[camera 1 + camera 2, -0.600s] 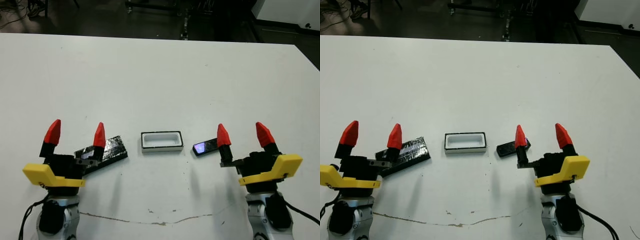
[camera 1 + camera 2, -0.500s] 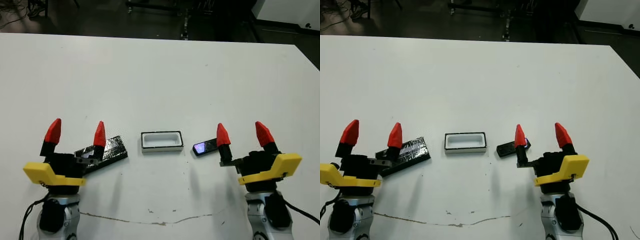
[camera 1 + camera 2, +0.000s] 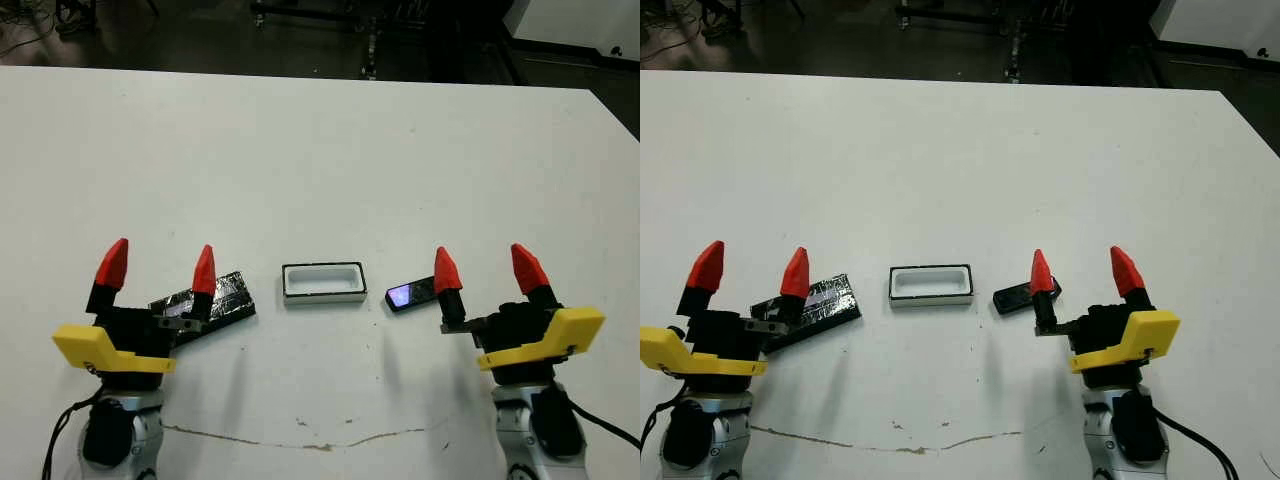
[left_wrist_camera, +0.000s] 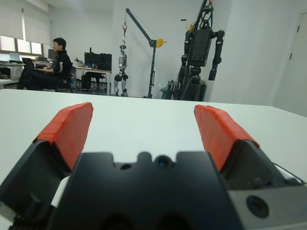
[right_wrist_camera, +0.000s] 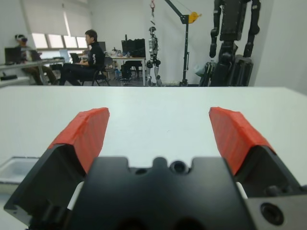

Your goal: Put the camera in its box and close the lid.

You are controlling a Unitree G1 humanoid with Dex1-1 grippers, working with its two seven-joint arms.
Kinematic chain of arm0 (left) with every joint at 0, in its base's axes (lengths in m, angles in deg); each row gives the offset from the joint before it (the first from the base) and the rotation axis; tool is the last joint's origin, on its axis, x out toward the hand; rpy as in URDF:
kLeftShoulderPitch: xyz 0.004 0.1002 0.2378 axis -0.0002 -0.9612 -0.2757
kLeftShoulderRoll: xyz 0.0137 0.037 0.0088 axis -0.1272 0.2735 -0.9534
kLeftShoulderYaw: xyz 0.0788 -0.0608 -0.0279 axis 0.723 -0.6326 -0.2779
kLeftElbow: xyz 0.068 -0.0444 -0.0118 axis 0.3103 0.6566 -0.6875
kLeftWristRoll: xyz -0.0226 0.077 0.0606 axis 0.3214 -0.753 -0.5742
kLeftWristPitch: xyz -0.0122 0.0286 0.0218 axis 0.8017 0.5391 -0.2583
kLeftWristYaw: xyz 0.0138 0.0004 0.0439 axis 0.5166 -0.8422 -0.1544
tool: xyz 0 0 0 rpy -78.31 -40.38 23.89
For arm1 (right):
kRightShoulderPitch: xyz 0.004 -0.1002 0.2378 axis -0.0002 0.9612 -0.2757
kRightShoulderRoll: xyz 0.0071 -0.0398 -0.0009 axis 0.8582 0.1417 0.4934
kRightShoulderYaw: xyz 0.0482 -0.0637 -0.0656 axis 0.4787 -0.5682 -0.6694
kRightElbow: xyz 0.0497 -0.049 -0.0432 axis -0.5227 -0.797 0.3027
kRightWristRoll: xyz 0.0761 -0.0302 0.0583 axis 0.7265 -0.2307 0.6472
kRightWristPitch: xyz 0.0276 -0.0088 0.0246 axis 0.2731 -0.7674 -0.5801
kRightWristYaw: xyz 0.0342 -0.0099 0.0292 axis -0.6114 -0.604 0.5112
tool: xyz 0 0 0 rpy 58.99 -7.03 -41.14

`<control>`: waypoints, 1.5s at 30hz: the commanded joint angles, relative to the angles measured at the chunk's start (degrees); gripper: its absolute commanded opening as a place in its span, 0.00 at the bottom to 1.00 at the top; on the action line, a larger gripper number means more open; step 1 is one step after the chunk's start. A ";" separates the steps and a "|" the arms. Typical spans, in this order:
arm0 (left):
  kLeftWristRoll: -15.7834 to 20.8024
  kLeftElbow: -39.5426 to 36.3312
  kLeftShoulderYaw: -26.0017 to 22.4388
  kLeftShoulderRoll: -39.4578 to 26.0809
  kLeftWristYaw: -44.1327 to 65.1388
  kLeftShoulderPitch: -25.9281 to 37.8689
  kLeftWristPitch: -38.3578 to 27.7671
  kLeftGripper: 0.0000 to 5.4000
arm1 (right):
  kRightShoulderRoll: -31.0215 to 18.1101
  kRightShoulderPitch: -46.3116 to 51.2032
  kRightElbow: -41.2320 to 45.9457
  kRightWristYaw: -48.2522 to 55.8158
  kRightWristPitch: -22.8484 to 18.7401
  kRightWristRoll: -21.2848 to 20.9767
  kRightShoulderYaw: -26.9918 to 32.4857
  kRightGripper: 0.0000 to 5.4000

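Left eye view: nothing is packed yet; both arms hover low at the near edge of the white table point(image 3: 320, 150), so the step in hand looks like the approach to the first pick.
Camera point(image 3: 410, 294): small flat black slab with a shiny bluish-purple face, lying on the table just right of the box, partly behind the inner finger of the right gripper point(image 3: 481, 270).
Box point(image 3: 322, 283): shallow rectangular tray, white inside, thin black rim, empty, mid-table between the arms.
Lid point(image 3: 215, 303): flat black panel, glossy and crinkly, left of the box, partly under the left gripper point(image 3: 158, 267).
Jaws: spread wide on both grippers, holding nothing.
Next move: probably the right gripper has to drop over the camera and pinch its thin edges; a slick, flat slab may slip.
Background: a person sits at a desk beyond the table in the wrist views.
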 commanded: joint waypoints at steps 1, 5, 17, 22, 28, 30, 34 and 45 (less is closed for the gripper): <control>-0.56 0.19 -0.02 0.40 -0.65 -0.97 -0.12 1.00 | -6.14 -3.33 -0.56 4.15 -1.52 0.57 2.51 1.00; -0.53 0.23 0.10 0.58 -0.71 -1.21 0.02 1.00 | -15.44 -10.69 -2.89 10.66 -6.74 2.28 5.35 1.00; -0.60 0.24 0.32 0.36 -0.28 -1.79 -0.26 1.00 | -42.87 -39.47 -13.00 36.33 -16.79 -4.20 -2.54 1.00; -0.75 0.09 0.12 0.50 -0.64 -1.94 -0.15 1.00 | -44.48 -49.61 -20.16 50.26 -19.72 -2.06 -8.38 1.00; -0.84 0.66 -0.08 0.22 -0.31 -1.59 -0.34 1.00 | -46.32 -59.91 -25.45 63.81 -19.82 -8.60 -18.63 1.00; -1.08 0.64 -0.15 0.19 -0.45 -1.54 -0.14 1.00 | -45.96 -62.98 -28.27 68.71 -14.82 -11.21 -21.90 1.00; -1.11 0.65 -0.25 0.16 -0.49 -1.35 0.10 1.00 | -44.56 -68.40 -33.12 78.05 -10.45 -14.63 -27.41 1.00; -0.41 0.24 0.18 0.32 -0.36 -0.85 1.07 1.00 | -44.72 -74.65 -36.02 82.04 -9.66 -13.64 -42.36 1.00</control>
